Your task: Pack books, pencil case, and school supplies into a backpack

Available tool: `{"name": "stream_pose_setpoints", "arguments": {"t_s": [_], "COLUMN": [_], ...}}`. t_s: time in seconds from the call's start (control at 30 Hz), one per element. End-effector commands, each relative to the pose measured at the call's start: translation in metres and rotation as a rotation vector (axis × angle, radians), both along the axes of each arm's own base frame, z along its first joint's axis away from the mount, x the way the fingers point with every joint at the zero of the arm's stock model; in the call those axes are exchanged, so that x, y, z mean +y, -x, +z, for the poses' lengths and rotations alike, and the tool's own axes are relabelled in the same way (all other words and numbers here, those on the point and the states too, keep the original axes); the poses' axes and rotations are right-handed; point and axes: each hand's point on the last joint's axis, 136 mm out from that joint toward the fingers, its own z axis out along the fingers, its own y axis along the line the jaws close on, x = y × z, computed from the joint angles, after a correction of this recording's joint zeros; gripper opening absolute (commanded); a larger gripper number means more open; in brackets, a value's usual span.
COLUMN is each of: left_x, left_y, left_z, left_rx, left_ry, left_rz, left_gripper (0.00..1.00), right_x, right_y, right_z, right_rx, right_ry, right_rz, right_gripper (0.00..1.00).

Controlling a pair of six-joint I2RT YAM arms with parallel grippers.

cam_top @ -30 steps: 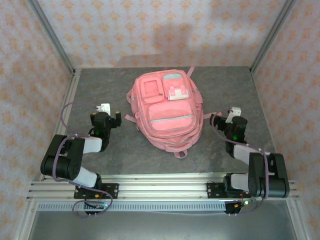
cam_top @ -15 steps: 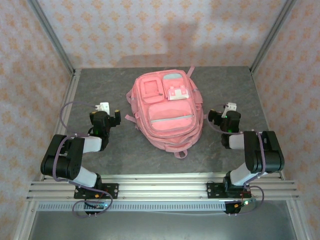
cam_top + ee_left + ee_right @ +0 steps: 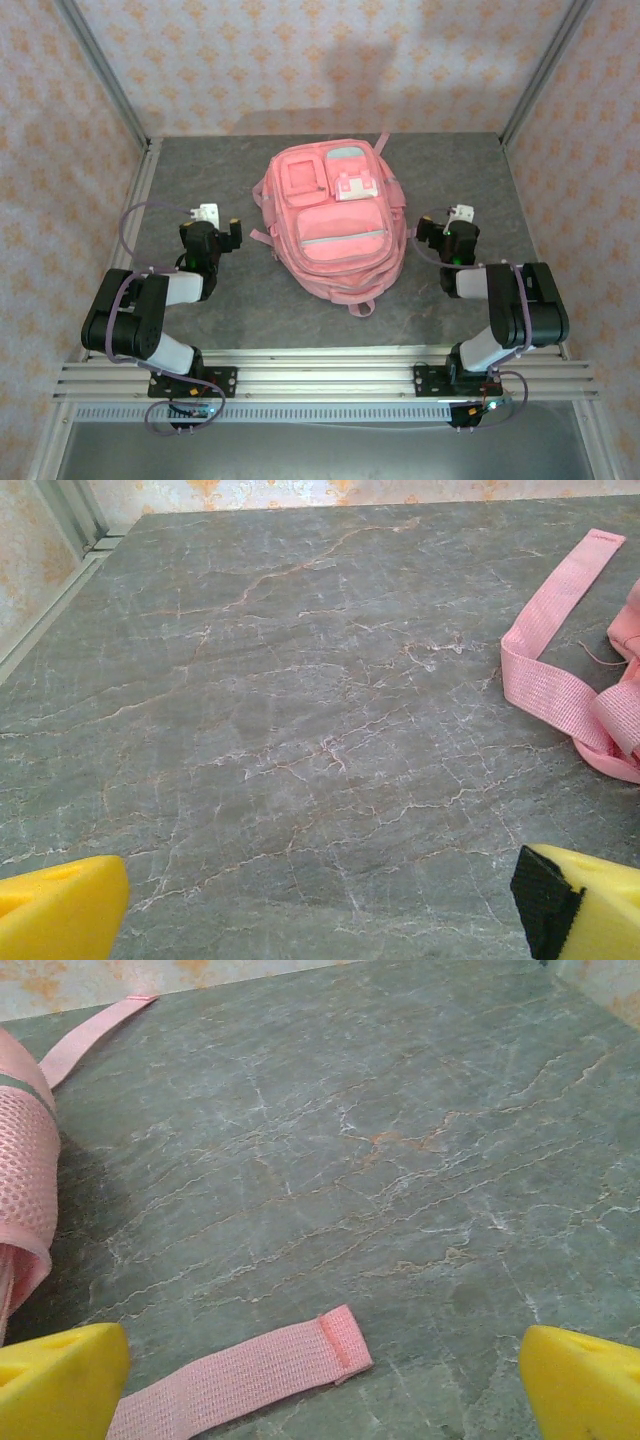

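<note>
The pink backpack [image 3: 330, 225] lies flat in the middle of the grey table, front pockets up, its top toward the back wall. My left gripper [image 3: 214, 230] hovers low over the table just left of it, open, with bare tabletop between its yellow fingertips [image 3: 60, 910]. A pink strap [image 3: 560, 675] trails in front of it to the right. My right gripper [image 3: 446, 232] sits low just right of the backpack, also open. A loose strap end [image 3: 250, 1370] lies between its fingertips [image 3: 585, 1385] without touching them. The books, pencil case and school supplies are out of view.
A mesh side pocket [image 3: 25, 1180] lies at the left of the right wrist view. Metal frame posts [image 3: 135, 120] and patterned walls close in the table on three sides. The table [image 3: 200, 170] is bare grey marble-like stone around the backpack.
The right arm has folded in and its gripper has shifted slightly left toward the backpack. The left arm has hardly moved. Both grippers stay open.
</note>
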Motion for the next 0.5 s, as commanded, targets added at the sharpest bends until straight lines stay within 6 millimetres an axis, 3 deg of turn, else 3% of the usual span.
{"name": "stream_pose_setpoints", "arguments": {"t_s": [0.0,0.47], "left_x": [0.001,0.0081], "left_y": [-0.0064,-0.0055], "left_z": [0.0058,0.005], "left_rx": [-0.011,-0.01], "left_ry": [0.002,0.016], "left_rz": [-0.005,0.026], "left_gripper": [1.0,1.0], "right_x": [-0.0125,-0.012], "right_y": [-0.0019,-0.0018], "right_z": [0.0077,0.0083], "right_rx": [-0.013,-0.018], "right_ry": [-0.015,-0.002], "right_rz": [-0.059,-0.062], "right_gripper": [0.99,0.99]}}
